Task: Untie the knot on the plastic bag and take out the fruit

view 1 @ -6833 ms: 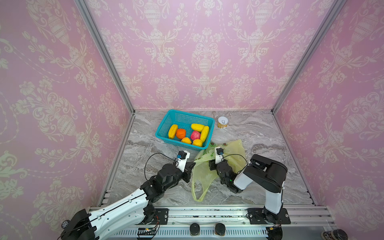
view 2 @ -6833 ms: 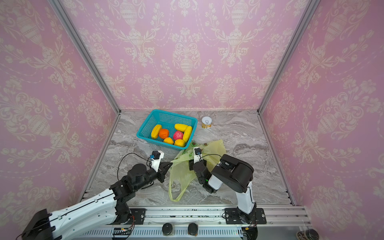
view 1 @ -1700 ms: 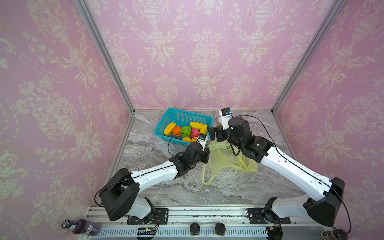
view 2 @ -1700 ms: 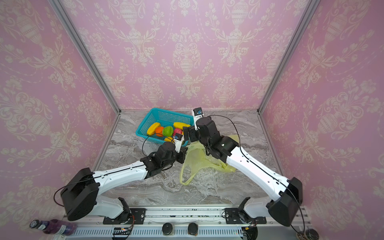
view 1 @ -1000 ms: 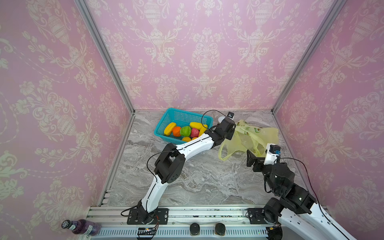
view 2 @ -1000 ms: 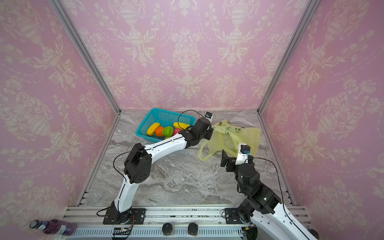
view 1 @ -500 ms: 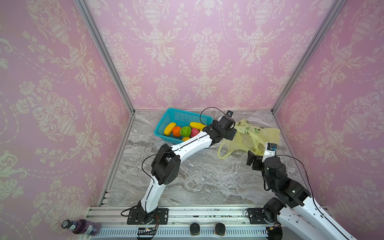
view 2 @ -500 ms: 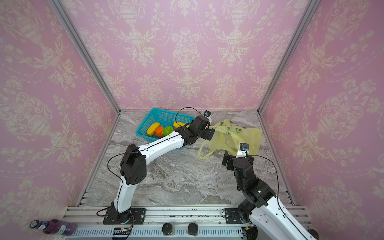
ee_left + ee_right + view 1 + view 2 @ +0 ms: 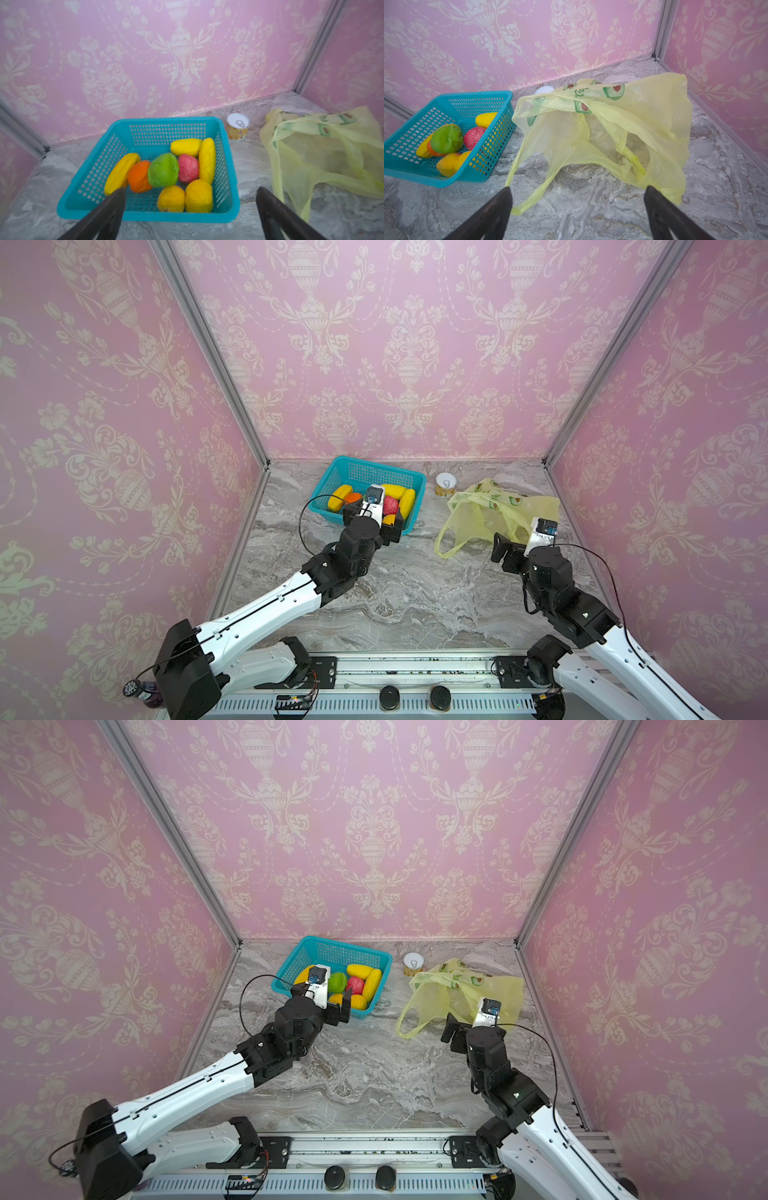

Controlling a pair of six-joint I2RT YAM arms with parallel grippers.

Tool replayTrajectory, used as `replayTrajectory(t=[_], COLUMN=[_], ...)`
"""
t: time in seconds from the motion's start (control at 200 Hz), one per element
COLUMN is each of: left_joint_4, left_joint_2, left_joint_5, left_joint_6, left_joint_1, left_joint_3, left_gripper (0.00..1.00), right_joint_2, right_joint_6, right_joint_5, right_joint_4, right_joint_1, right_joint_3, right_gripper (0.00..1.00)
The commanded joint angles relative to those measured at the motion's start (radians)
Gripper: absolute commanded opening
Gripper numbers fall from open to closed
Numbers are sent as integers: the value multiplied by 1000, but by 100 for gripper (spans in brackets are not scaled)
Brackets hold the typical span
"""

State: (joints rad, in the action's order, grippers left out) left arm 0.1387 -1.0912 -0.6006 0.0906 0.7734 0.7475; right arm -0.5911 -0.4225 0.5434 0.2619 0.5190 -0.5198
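- The thin translucent yellow-green plastic bag lies slumped at about 2 o'clock on the table. Its mouth gapes and its two loop handles trail loose and apart. No knot shows, so the untying looks done.
- The film is soft, crinkled and limp, printed with small green-and-red marks. The marble shows through it and no lump fills it, so I judge it empty.
- The fruit sits in the teal perforated plastic basket at about 12 o'clock. I count three yellow oblong pieces, one orange, one green, one pink-red and two rounder yellow-orange ones. Their skins are matte and faintly wrinkled, like foam toys. The taking-out looks finished too; little seems left but for the arms to pull back.
- A small squat can with a white pull-tab lid stands at 1 o'clock, between basket and bag.
- The right tool hangs at the bag's 6 o'clock side, its dark jaws spread wide and holding nothing, with one handle loop just ahead.
- The left tool hovers at the basket's 6 o'clock rim, jaws likewise wide apart and empty.
- The table is grey veined marble, hard and smooth, and pink damask walls enclose it.
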Motion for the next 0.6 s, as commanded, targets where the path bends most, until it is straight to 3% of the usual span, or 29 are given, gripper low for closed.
replayTrajectory(t=[0.0, 0.085, 0.12, 0.19, 0.255, 0.315, 0.395, 0.43, 0.54, 0.59], left_joint_4=[94, 105, 151, 282, 410, 530, 665, 660, 746, 753], left_joint_2=[71, 118, 124, 114, 83, 12, -141, -182, -315, -378], left_joint_5=[-228, -182, -174, -188, -189, -136, -129, -78, 110, 91], left_joint_6=[-30, -20, -33, -91, -86, -57, -76, -87, -162, -214], left_joint_1=[-135, -263, -310, -375, -425, -465, -499, -498, -499, -494], left_joint_3=[-125, -230, -282, -404, -494, -553, -535, -506, -451, -402], left_gripper=[99, 99, 99, 99, 99, 99, 99, 99, 99, 99], right_joint_2=[10, -27, -46, -56, -71, -92, -152, -172, -256, -308], right_joint_6=[204, 349, 380, 497, 487, 436, 412, 432, 463, 467], right_joint_5=[43, 109, 177, 178, 170, 65, -44, -81, -87, -112], right_joint_4=[-270, -451, -513, -595, -626, -648, -704, -733, -884, -956], right_joint_1=[-7, -14, -22, -40, -86, -155, -232, -242, -263, -285], right_joint_3=[143, 261, 282, 333, 372, 399, 411, 412, 429, 432], right_gripper=[100, 100, 100, 100, 100, 100, 100, 100, 100, 100])
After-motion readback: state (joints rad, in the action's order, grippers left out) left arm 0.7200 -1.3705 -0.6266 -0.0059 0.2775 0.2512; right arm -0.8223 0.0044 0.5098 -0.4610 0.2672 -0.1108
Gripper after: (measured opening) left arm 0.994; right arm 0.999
